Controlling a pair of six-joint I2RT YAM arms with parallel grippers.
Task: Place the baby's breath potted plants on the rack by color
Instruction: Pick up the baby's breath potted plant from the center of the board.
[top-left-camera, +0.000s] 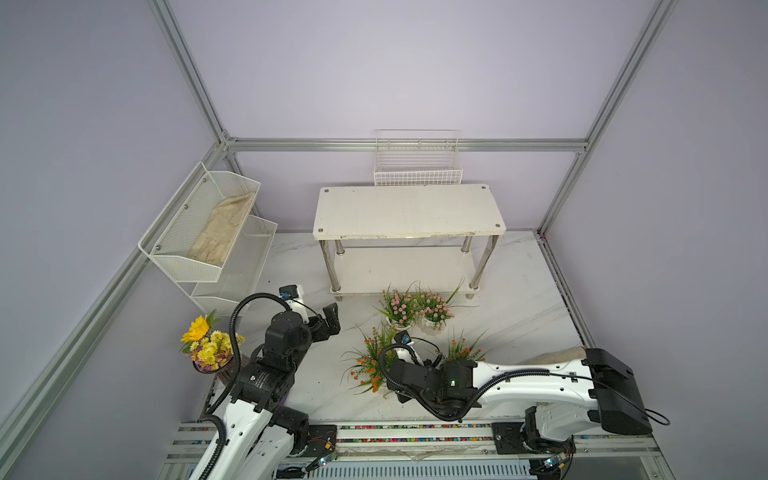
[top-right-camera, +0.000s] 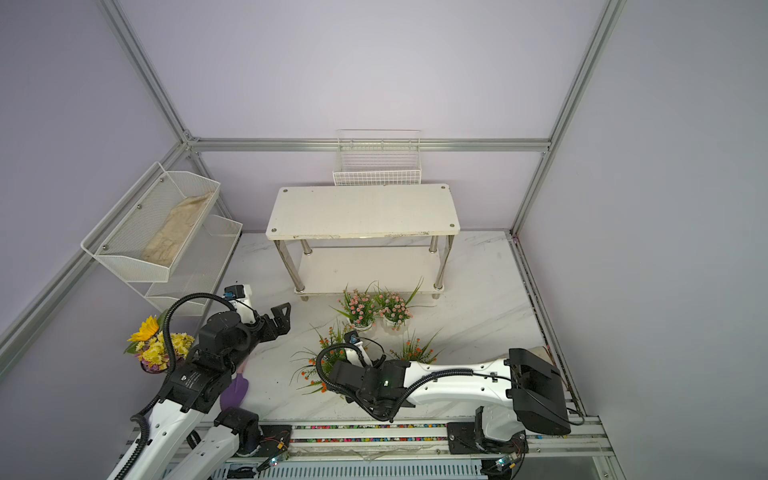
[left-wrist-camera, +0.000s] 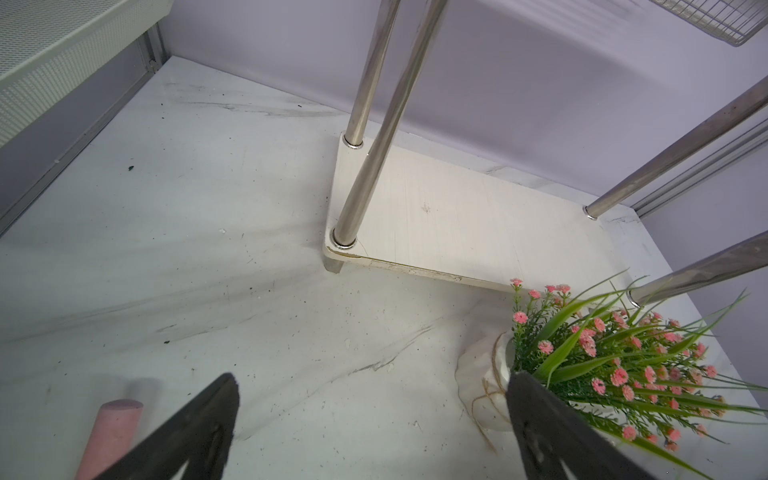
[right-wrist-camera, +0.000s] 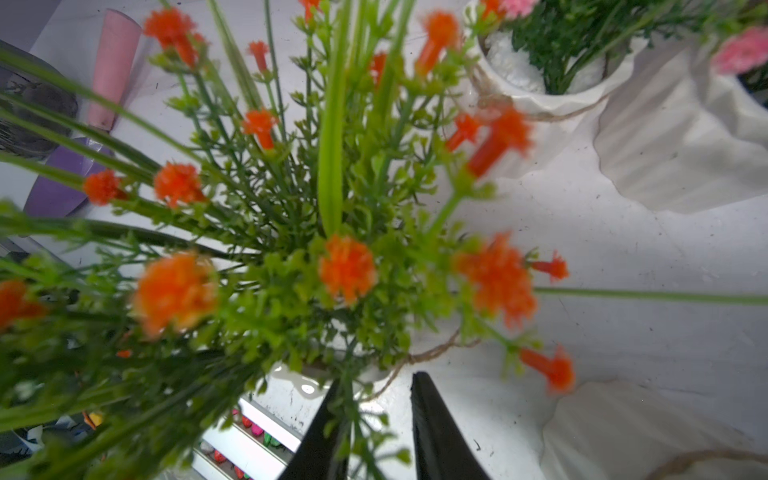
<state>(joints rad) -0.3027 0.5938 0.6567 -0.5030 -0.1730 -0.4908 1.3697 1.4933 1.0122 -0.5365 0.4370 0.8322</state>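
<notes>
The rack (top-left-camera: 409, 210) stands at the back with both white shelves bare; its lower shelf (left-wrist-camera: 478, 224) shows in the left wrist view. In front of it two pink baby's breath potted plants (top-left-camera: 399, 308) (top-left-camera: 435, 309) stand side by side. Nearer me are two orange ones (top-left-camera: 370, 361) (top-left-camera: 463, 351). My right gripper (right-wrist-camera: 378, 378) reaches down into the left orange plant (right-wrist-camera: 347, 266), its fingers close together on either side of the white pot's rim. In both top views those fingers are hidden. My left gripper (top-left-camera: 328, 320) (left-wrist-camera: 372, 378) hangs open just left of a pink plant's pot (left-wrist-camera: 482, 386).
A sunflower bouquet (top-left-camera: 208, 345) stands at the front left beside the left arm. White mesh bins (top-left-camera: 208, 237) hang on the left wall and a wire basket (top-left-camera: 417, 166) behind the rack. A pink cylinder (left-wrist-camera: 118, 424) and a beige cloth (top-left-camera: 552, 357) lie on the table.
</notes>
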